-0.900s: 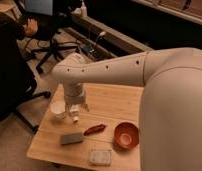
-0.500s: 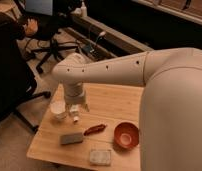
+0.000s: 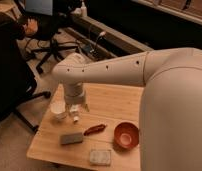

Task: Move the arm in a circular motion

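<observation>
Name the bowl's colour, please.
The bowl is orange-red in the camera view; the gripper hangs beside the cup.

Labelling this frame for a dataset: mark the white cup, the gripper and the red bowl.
white cup point(image 3: 58, 113), camera view: its side wall.
gripper point(image 3: 77, 112), camera view: midway between its open fingertips, well above the table point(image 3: 119, 102) right beside the white cup.
red bowl point(image 3: 126, 136), camera view: its inner wall.

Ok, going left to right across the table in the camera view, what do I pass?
White cup, gripper hanging open over the table just beside it, red pepper, orange bowl.
</observation>
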{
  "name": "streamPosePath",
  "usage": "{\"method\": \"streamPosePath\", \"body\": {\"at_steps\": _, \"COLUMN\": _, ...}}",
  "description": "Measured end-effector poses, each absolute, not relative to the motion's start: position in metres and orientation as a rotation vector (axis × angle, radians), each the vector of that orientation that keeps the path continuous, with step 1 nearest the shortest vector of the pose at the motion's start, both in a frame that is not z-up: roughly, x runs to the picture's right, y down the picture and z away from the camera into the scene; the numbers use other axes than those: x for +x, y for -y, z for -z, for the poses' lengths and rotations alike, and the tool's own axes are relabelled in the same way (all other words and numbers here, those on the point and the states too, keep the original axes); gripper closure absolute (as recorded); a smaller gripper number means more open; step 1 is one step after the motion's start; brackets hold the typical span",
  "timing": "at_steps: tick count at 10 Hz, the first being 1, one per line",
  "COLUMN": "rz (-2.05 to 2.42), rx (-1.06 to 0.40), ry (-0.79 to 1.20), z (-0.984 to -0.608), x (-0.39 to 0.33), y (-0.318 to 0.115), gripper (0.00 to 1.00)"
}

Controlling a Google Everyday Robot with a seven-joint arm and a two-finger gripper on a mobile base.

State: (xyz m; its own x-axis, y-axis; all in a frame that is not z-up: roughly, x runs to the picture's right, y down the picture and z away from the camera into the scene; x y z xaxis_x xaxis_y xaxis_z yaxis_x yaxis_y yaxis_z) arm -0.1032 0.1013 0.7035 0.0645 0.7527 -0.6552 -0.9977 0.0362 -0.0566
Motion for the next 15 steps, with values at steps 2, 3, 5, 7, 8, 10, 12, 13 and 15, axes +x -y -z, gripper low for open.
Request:
{"method": "streamPosePath", "body": {"at_steps": 2, "rz": -1.443, "rx": -0.588, "ry": -0.524, "z": -0.7035, "x": -0.1032, "y": -0.1013, "gripper": 0.35}}
{"method": "streamPosePath", "body": {"at_steps": 3, "rz": -1.443, "rx": -0.588, "ry": -0.524, "z": -0.7036, "x": -0.1032, "y": -0.1013, "gripper": 0.35}}
{"method": "streamPosePath", "body": {"at_steps": 5, "rz": -1.443, "rx": -0.588, "ry": -0.524, "z": -0.7036, "x": -0.1032, "y": -0.1013, "gripper": 0.35}}
{"method": "streamPosePath", "body": {"at_steps": 7, "rz": -1.443, "rx": -0.588, "ry": -0.524, "z": -0.7035, "x": -0.1032, "y": -0.1013, "gripper": 0.35}}
{"method": "streamPosePath", "body": {"at_steps": 8, "rz": -1.442, "rx": -0.588, "ry": -0.524, "z": -0.7035, "x": -0.1033, "y": -0.1013, "gripper": 0.35}}
{"method": "streamPosePath", "body": {"at_steps": 10, "rz": -1.442, "rx": -0.588, "ry": -0.524, "z": -0.7035, "x": -0.1034, "y": -0.1013, "gripper": 0.35}}
{"method": "streamPosePath", "body": {"at_steps": 12, "rz": -1.430, "rx": -0.571, "ry": -0.523, "z": -0.7044, "x": -0.1018, "y": -0.1002, "gripper": 0.35}}
{"method": "streamPosePath", "body": {"at_steps": 13, "rz": -1.423, "rx": -0.562, "ry": -0.523, "z": -0.7049, "x": -0.1023, "y": -0.0998, "gripper": 0.35}}
{"method": "streamPosePath", "body": {"at_steps": 15, "rz": -1.407, "rx": -0.537, "ry": -0.513, "z": -0.7070, "x": -0.1070, "y": -0.0971, "gripper": 0.42}}
